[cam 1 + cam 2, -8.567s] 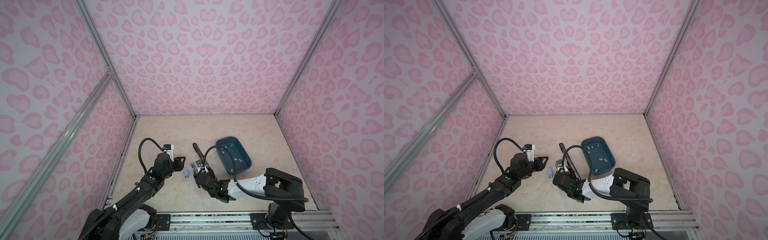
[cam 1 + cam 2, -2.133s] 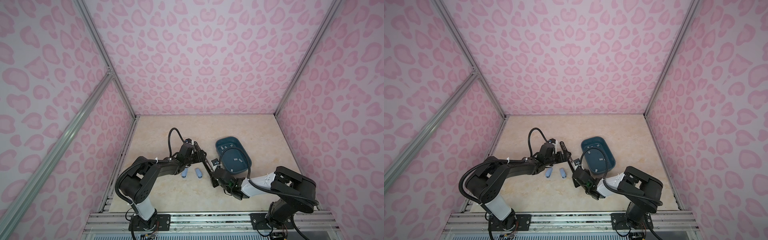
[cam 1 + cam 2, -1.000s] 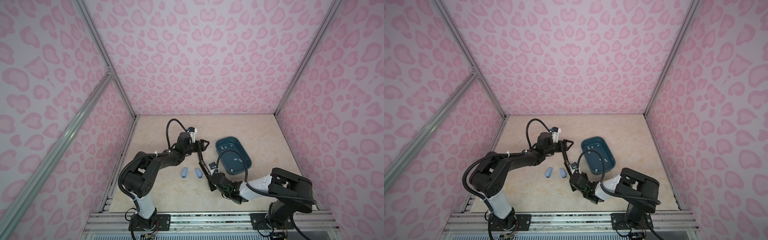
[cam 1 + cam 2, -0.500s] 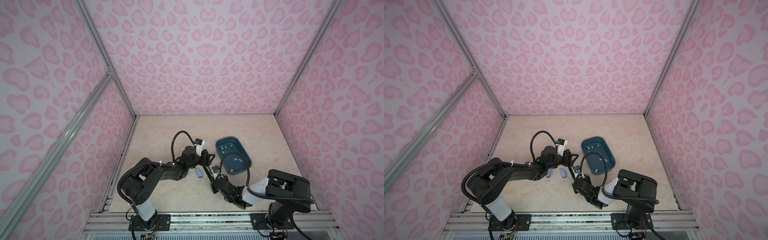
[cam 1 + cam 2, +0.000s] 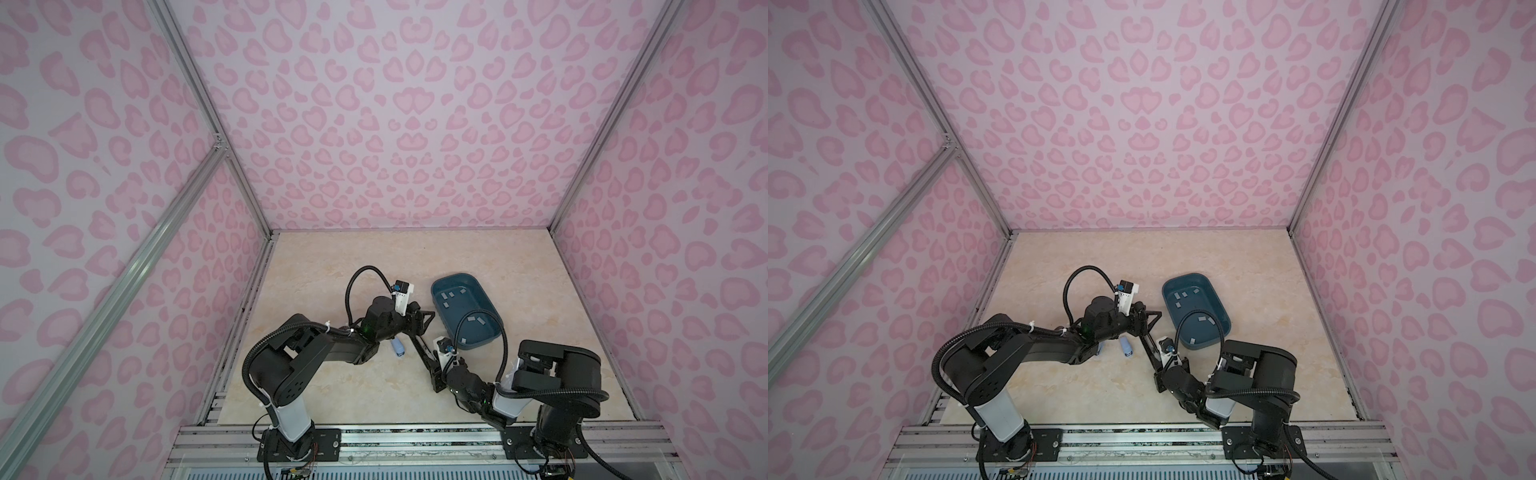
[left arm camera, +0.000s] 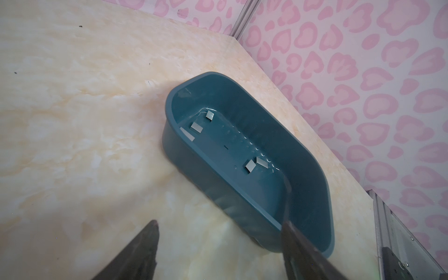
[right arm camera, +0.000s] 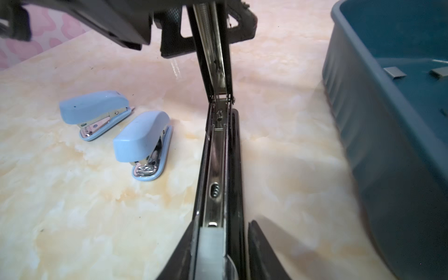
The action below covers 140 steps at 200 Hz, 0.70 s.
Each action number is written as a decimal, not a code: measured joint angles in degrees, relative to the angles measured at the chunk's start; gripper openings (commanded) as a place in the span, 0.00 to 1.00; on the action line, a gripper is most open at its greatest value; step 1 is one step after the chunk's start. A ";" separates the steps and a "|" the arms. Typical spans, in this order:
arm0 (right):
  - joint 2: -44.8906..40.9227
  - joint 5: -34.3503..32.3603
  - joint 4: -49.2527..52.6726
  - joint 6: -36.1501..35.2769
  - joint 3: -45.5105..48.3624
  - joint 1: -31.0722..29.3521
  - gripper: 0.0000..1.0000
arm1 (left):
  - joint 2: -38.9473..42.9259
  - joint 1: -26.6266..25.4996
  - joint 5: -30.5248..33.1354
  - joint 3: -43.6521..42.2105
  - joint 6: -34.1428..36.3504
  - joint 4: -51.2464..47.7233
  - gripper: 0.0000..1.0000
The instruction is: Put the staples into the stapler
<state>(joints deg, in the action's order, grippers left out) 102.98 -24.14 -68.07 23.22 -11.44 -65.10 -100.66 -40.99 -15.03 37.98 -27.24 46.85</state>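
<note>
The staples [image 6: 250,166] lie as loose grey strips on the floor of the teal tray [image 6: 312,184], right of centre on the table [image 7: 72,218]. We see one more in the black stapler [image 7: 218,169]. It lies just left of the tray, its lid [image 7: 211,48] swung up at the far end and its metal channel [image 7: 215,194] bared.

Our left gripper [image 6: 218,224] hangs just left of the tray, fingers spread wide with nothing between them. We judge the step in hand to be seating the strip in the stapler's channel with the right gripper, while the left arm keeps the lid up. We should press the strip down into the channel gently so it neither flips nor snaps.

Our right gripper [image 7: 221,224] flanks the stapler's near end; whether it is clamping we cannot tell. It ought to seat the strip. Two light-blue staplers [image 7: 140,135] sit further left, out of the likely path.
</note>
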 measured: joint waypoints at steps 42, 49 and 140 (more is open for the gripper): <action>5.79 -1.46 -13.42 -2.54 3.98 -2.97 0.34 | -0.04 -0.17 0.00 0.09 0.33 -0.04 0.79; 6.21 -1.55 -14.36 -2.93 4.15 -3.26 0.34 | -0.07 -0.20 0.00 0.11 0.35 -0.04 0.79; 7.23 -4.44 -19.06 -5.05 4.22 -4.09 0.15 | -0.02 -0.33 -0.79 0.28 0.39 -1.18 0.89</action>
<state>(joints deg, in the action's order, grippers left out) 110.21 -28.58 -87.13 18.17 -7.22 -69.19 -100.68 -41.32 -15.81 38.26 -26.85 45.67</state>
